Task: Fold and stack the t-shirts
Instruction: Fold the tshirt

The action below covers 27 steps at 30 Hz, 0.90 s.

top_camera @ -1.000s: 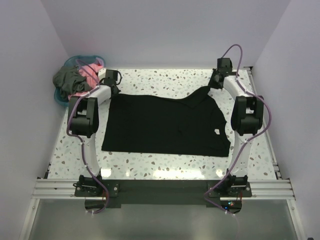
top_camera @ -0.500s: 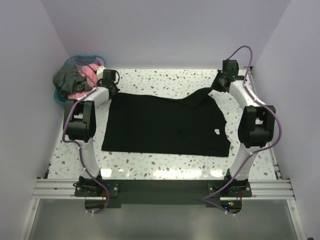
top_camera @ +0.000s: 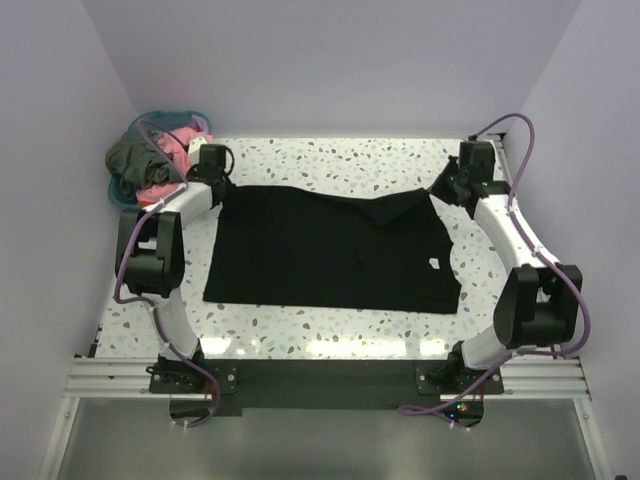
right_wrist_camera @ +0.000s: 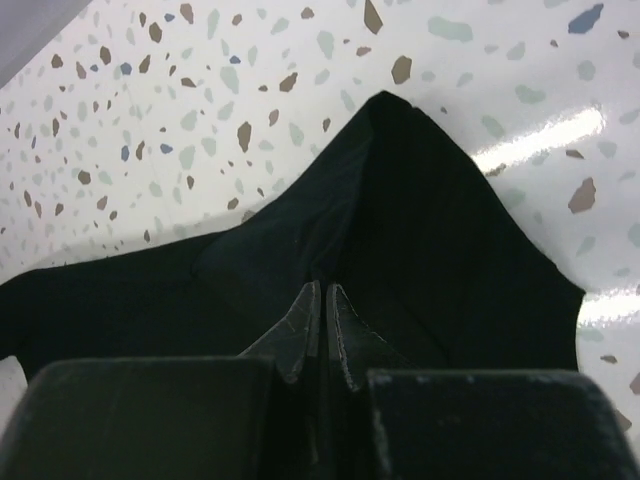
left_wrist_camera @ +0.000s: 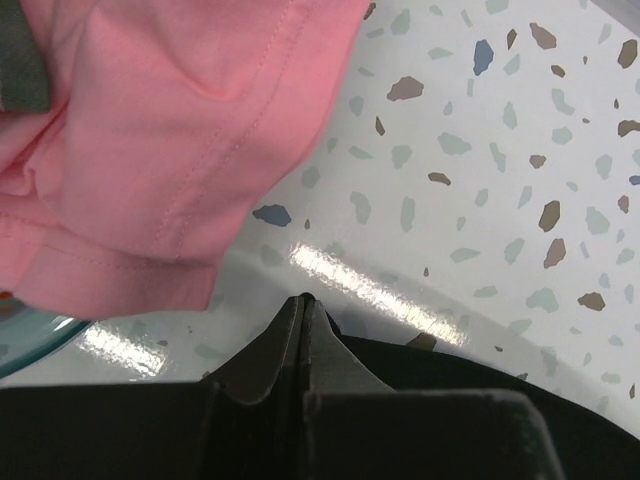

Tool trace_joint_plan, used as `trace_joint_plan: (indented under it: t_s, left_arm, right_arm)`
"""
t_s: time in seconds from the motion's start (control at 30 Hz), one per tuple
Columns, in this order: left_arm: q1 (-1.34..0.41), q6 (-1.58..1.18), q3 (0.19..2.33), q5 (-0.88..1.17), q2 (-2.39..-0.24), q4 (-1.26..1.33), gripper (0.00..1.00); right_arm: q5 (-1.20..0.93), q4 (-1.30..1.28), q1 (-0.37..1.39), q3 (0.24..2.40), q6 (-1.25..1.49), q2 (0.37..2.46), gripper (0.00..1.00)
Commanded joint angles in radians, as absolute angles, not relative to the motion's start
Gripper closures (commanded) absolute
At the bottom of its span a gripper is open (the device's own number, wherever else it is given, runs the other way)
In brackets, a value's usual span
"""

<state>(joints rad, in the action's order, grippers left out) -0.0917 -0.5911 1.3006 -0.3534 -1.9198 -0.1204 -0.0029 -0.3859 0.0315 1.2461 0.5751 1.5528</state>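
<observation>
Top: black t-shirt (top_camera: 330,250) mid-table (top_camera: 330,160), far edge lifted. Left gripper (top_camera: 217,185) at its far-left corner, right gripper (top_camera: 441,189) at far-right sleeve.
Left wrist: jaws pressed together, black cloth just beside; grip unclear. Pink t-shirt (left_wrist_camera: 150,150) overhangs the basket (left_wrist_camera: 20,340).
Right wrist: jaws pinch black cloth.

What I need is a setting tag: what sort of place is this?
Probably a lab robot cell, not a home: bare pale walls box in a speckled table, a left arm and right arm are mounted on a metal rail, and a black t-shirt is partly lifted off the table.
</observation>
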Motion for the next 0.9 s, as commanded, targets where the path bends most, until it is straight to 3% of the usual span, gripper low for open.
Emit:
trace_joint_plan:
  t_s: [0.0, 0.87]
  left_arm:
    - [-0.083, -0.568, 1.264, -0.387, -1.85, -0.1, 1.0]
    - [-0.083, -0.701, 0.944, -0.439, -1.508, -0.227, 1.0]
  right_arm:
    - [-0.009, -0.368, 0.029, 1.183, 0.621, 1.454, 1.0]
    - [-0.04, -0.664, 0.029, 0.842, 0.686, 0.875, 1.0]
